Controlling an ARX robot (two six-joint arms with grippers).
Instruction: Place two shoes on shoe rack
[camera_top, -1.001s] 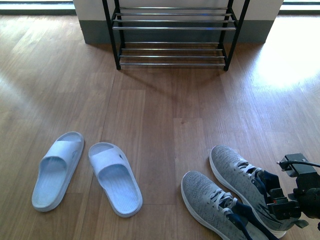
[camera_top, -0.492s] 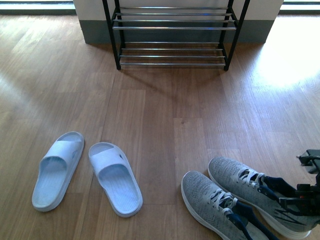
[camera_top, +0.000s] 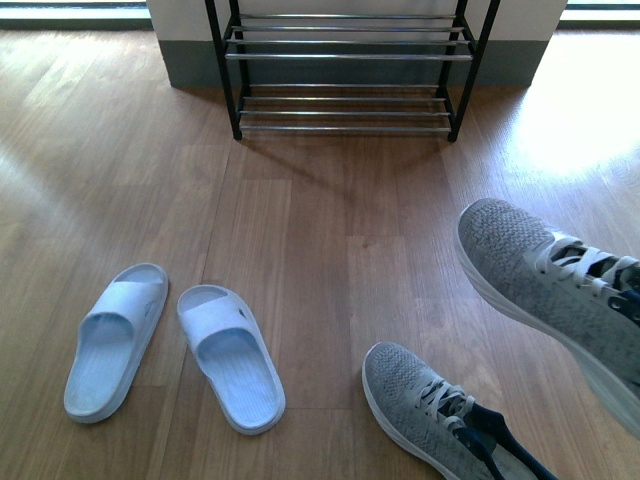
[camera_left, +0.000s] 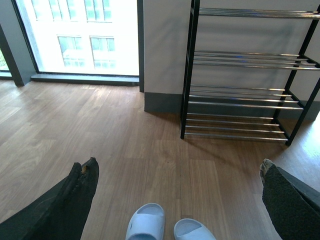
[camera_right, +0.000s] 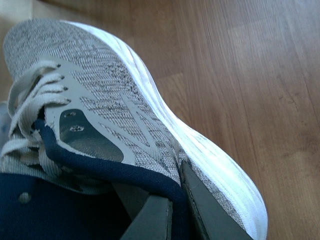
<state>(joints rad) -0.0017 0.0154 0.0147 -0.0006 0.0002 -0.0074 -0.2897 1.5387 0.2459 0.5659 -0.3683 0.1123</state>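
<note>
Right wrist view only: right fingers (camera_right: 207, 215) clamped on the navy heel collar of one grey knit lace-up sneaker with thick white sole (camera_right: 115, 95), one finger inside, one outside.

Front view: same sneaker is up off the wooden floor (camera_top: 300, 250), well apart from the black-framed shoe rack with silver rods (camera_top: 345, 57). Its heel and the arm are cut off.

Second grey sneaker (camera_top: 425, 400) lies on the floor. Two pale blue slide slippers (camera_top: 230, 355) lie to its left.

Left wrist view: left fingers (camera_left: 75, 200) spread wide, empty.

Your floor (camera_top: 300, 260): light wood planks, bright glare patch (camera_top: 575, 120) far right. White wall (camera_left: 165, 45) ahead, grey skirting (camera_left: 161, 102) along its foot. Windows (camera_left: 75, 35) flank it; daylight pours in, buildings (camera_left: 102, 47) visible outside.
</note>
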